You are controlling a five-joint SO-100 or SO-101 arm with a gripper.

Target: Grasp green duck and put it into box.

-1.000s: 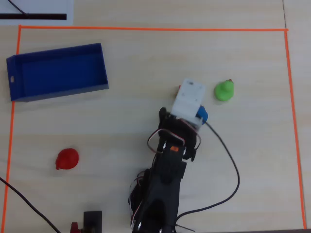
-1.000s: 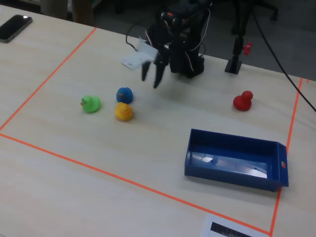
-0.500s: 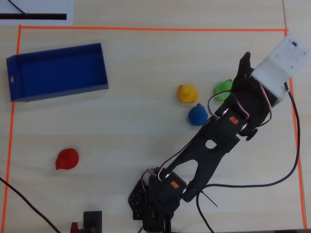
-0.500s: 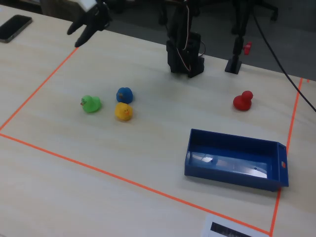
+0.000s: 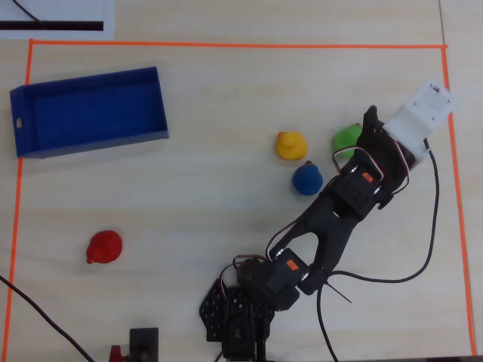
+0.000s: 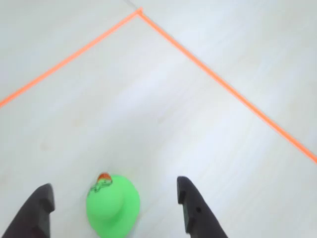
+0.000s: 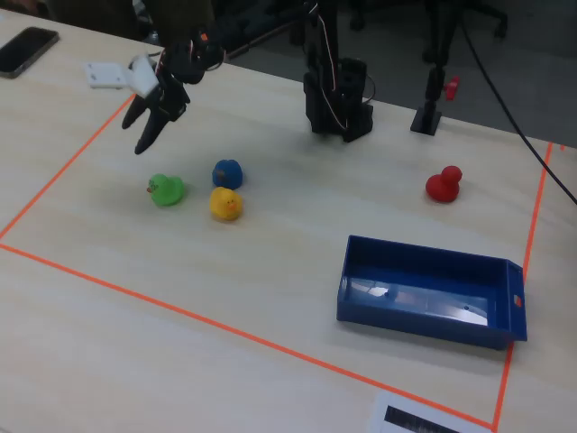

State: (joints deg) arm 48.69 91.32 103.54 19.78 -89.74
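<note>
The green duck [image 6: 113, 208] stands on the table between my two dark fingers [image 6: 192, 206], low in the wrist view, with clear gaps on both sides. My gripper [image 6: 115, 186] is open and holds nothing. In the overhead view the green duck [image 5: 346, 138] shows at the right, partly hidden by my gripper [image 5: 367, 124]. In the fixed view my gripper [image 7: 142, 135] hangs above and slightly behind the green duck [image 7: 167, 189]. The dark-blue box [image 5: 106, 142] lies far left in the overhead view, and at lower right in the fixed view [image 7: 415, 325]; it is empty.
A yellow duck [image 5: 291, 145] and a blue duck [image 5: 307, 179] stand close to the left of the green one. A red duck [image 5: 104, 246] stands at lower left. Orange tape [image 5: 226, 44] frames the work area. A phone [image 7: 27, 50] lies outside it.
</note>
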